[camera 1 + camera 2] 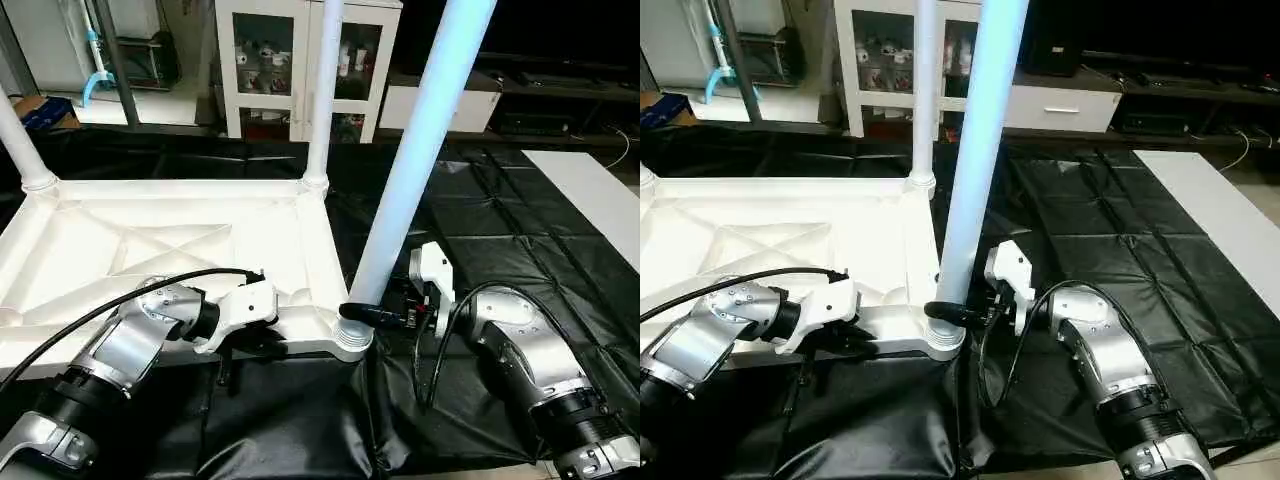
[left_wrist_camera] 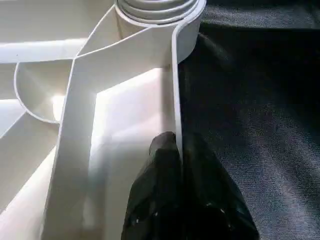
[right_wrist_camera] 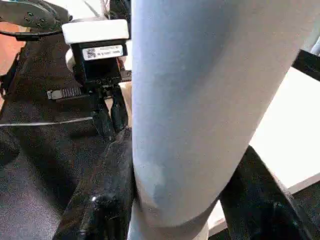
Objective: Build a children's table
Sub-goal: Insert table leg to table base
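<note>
The white table top (image 1: 150, 250) lies upside down on black sheeting, its X ribs facing up. One leg (image 1: 20, 140) stands in the far left corner socket and another leg (image 1: 322, 90) in the far right one. A third leg (image 1: 420, 150) rises tilted from the near right socket (image 1: 352, 338). My right gripper (image 1: 372, 315) is shut around this leg just above the socket, one finger on each side of it (image 3: 107, 200). My left gripper (image 2: 177, 142) is shut on the top's near rim (image 2: 176, 90), a little left of that socket.
Black sheeting (image 1: 480, 220) covers the floor around the table top. A white board (image 1: 590, 190) lies at the right. A white glass-door cabinet (image 1: 290, 60) and a low white bench (image 1: 450, 105) stand at the back.
</note>
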Available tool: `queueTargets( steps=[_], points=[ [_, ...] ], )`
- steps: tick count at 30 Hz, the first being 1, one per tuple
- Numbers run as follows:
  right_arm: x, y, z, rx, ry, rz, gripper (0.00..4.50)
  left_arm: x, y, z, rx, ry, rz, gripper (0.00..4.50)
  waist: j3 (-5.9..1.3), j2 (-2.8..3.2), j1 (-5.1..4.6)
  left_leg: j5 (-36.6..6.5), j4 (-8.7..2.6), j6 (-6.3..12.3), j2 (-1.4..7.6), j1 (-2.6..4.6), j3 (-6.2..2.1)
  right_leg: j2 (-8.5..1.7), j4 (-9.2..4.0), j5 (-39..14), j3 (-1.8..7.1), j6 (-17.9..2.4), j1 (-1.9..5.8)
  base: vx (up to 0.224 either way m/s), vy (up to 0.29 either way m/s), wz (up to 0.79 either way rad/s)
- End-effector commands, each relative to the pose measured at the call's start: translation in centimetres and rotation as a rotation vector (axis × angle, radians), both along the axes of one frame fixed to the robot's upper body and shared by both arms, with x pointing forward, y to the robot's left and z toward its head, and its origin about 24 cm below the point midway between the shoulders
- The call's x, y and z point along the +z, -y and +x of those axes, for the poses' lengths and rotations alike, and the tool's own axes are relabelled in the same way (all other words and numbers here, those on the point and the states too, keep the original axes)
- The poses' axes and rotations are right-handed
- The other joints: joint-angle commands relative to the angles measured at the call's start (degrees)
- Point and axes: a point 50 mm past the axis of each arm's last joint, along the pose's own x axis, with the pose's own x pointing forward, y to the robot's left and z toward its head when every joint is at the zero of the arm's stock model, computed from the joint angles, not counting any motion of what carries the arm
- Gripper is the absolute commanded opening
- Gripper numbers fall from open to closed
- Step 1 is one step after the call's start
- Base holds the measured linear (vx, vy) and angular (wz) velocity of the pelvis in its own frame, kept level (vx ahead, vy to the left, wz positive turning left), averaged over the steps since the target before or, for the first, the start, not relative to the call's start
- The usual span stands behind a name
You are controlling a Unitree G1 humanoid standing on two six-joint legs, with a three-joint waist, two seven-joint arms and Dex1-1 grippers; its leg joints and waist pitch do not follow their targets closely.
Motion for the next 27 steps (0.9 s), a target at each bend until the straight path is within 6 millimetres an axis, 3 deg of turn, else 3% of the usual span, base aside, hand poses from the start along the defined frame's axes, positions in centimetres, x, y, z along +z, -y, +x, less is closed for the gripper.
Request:
queueTargets(
  steps=[1, 10, 13, 14, 15, 16, 17, 18, 19, 20, 21, 22, 23, 24, 25, 26, 27],
  points=[
    [-4.3, 2.3, -0.8, -0.137, -0.174, -0.154, 1.84, 0.9, 1.1, 0.1, -0.07, 0.032, -0.015, 0.0, -0.66, 1.29, -0.65, -34.6, -6.19, -0.57, 3.62, 0.26, -1.93, -3.81, -4.58, -26.1, 2.59, -4.6, -0.13, 0.0, 0.0, 0.0],
    [-3.9, 2.5, -0.3, -0.17, -0.144, -0.141, 1.84, 0.9, 1.2, 0.2, -0.086, 0.061, 0.017, 0.0, -0.33, 1.39, -0.81, -37.5, -6.2, -0.47, 3.54, 0.82, -2.16, -3.71, -5.41, -30.2, 1.65, -2.3, -0.31, 0.0, 0.0, 0.0],
    [-3.7, 2.6, -0.2, -0.18, -0.132, -0.135, 1.84, 1.0, 1.2, 0.1, -0.097, 0.071, 0.029, 0.0, 0.02, 1.63, -1.02, -40.4, -6.7, -0.53, 3.75, 1.04, -2.31, -3.36, -5.65, -30.3, 0.54, -1.1, -0.06, 0.0, 0.0, 0.0],
    [-3.7, 2.6, -0.1, -0.183, -0.129, -0.133, 1.84, 1.0, 1.2, 0.1, -0.098, 0.074, 0.031, 0.0, 0.06, 1.6, -1.06, -40.9, -6.85, -0.56, 3.81, 1.02, -2.32, -3.28, -5.57, -30.0, 0.33, -1.0, 0.05, 0.0, 0.0, 0.0],
    [-3.6, 2.6, 0.1, -0.196, -0.12, -0.122, 1.84, 1.0, 1.2, 0.1, -0.098, 0.079, 0.035, 0.0, 0.07, 1.95, -0.97, -42.2, -7.67, -0.79, 4.18, 0.72, -2.26, -3.07, -4.96, -27.5, -0.13, -1.0, 0.87, 0.0, 0.0, 0.0],
    [-3.6, 2.6, 0.1, -0.196, -0.12, -0.122, 1.84, 1.0, 1.2, 0.1, -0.098, 0.079, 0.035, 0.0, 0.07, 1.95, -0.97, -42.2, -7.67, -0.79, 4.18, 0.72, -2.26, -3.07, -4.96, -27.5, -0.13, -1.0, 0.87, 0.0, 0.0, 0.0],
    [-3.4, 2.5, 0.3, -0.213, -0.115, -0.108, 1.84, 1.1, 1.2, 0.2, -0.09, 0.082, 0.026, 0.0, 0.27, 2.05, -0.47, -44.0, -9.11, -1.57, 4.64, 0.13, -1.98, -2.71, -3.76, -24.8, 0.02, -1.6, 1.51, 0.0, 0.0, 0.0],
    [-3.3, 2.5, 0.4, -0.224, -0.117, -0.096, 1.84, 1.2, 1.2, 0.3, -0.086, 0.084, 0.022, 0.0, 0.39, 1.97, -0.41, -44.2, -9.07, -1.75, 4.45, 0.36, -1.64, -2.55, -3.99, -25.8, -0.11, -1.6, 1.1, 0.0, 0.0, 0.0],
    [-3.2, 2.5, 0.6, -0.239, -0.12, -0.082, 1.84, 1.3, 1.2, 0.4, -0.079, 0.085, 0.019, 0.0, 0.3, 1.63, -0.49, -42.9, -7.93, -1.68, 3.75, 1.45, -1.33, -2.93, -5.36, -29.4, -0.28, -1.1, 0.11, 0.0, 0.0, 0.0],
    [-3.3, 2.6, 0.8, -0.27, -0.113, -0.091, 1.84, 1.4, 1.2, 0.5, -0.063, 0.087, 0.009, 0.0, 0.75, 1.81, -0.96, -41.8, -6.89, -1.17, 3.1, 2.43, -1.16, -2.76, -7.5, -34.1, -2.16, 0.5, -0.8, 0.0, 0.0, 0.0],
    [-3.3, 2.6, 0.8, -0.27, -0.113, -0.091, 1.84, 1.4, 1.2, 0.5, -0.063, 0.087, 0.009, 0.0, 0.56, 1.87, -1.23, -41.3, -6.79, -0.9, 3.19, 2.04, -1.34, -2.71, -7.22, -34.1, -2.72, 1.5, -0.01, 0.0, 0.0, 0.0],
    [-3.3, 2.6, 1.0, -0.292, -0.107, -0.099, 1.84, 1.5, 1.3, 0.6, -0.052, 0.089, 0.001, 0.0, 0.59, 3.17, -0.22, -44.5, -10.5, -1.37, 5.14, -1.64, -1.4, -1.98, -1.32, -25.2, -2.81, 0.7, 4.34, 0.0, 0.0, 0.0],
    [-3.3, 2.9, 1.4, -0.352, -0.096, -0.105, 1.84, 1.7, 1.3, 0.8, -0.031, 0.093, -0.013, 0.0, 1.0, 4.13, 4.36, -52.4, -14.13, -3.44, 5.5, -7.89, 1.84, -0.11, 7.88, -7.4, -2.56, -1.9, 7.62, -0.06, -0.042, 0.06],
    [-3.3, 3.1, 1.7, -0.393, -0.089, -0.109, 1.84, 1.9, 1.4, 1.0, -0.018, 0.095, -0.022, 0.0, 0.43, 3.84, 5.13, -49.6, -14.8, -2.37, 5.47, -6.57, 3.67, 0.72, 9.09, -5.9, -0.99, -1.3, 6.32, 0.007, -0.106, 0.09],
    [-3.3, 3.1, 1.7, -0.393, -0.089, -0.109, 1.84, 1.9, 1.4, 1.0, -0.018, 0.095, -0.022, 0.0, -1.47, -1.3, 3.48, -33.4, -7.8, -3.79, 3.49, 0.9, 1.57, -3.67, 2.09, -30.8, 4.1, 1.0, 0.48, 0.007, -0.106, 0.09],
    [-3.4, 3.6, 2.5, -0.517, -0.073, -0.105, 1.84, 2.2, 1.6, 1.4, 0.02, 0.106, -0.044, 0.0, -1.22, -1.95, 3.57, -9.3, 1.97, 0.74, 1.13, 1.6, 0.34, -9.1, -6.51, -51.1, 7.8, 1.4, -3.13, 0.107, -0.188, -0.1],
    [-3.4, 3.7, 2.6, -0.54, -0.072, -0.104, 1.84, 2.3, 1.7, 1.4, 0.027, 0.107, -0.048, 0.0, -1.92, -1.87, 4.62, -1.8, 0.98, 2.65, 1.55, -2.38, -1.13, -9.67, -5.14, -48.6, 9.57, 0.5, 1.01, 0.15, -0.12, -0.32]
  ],
)
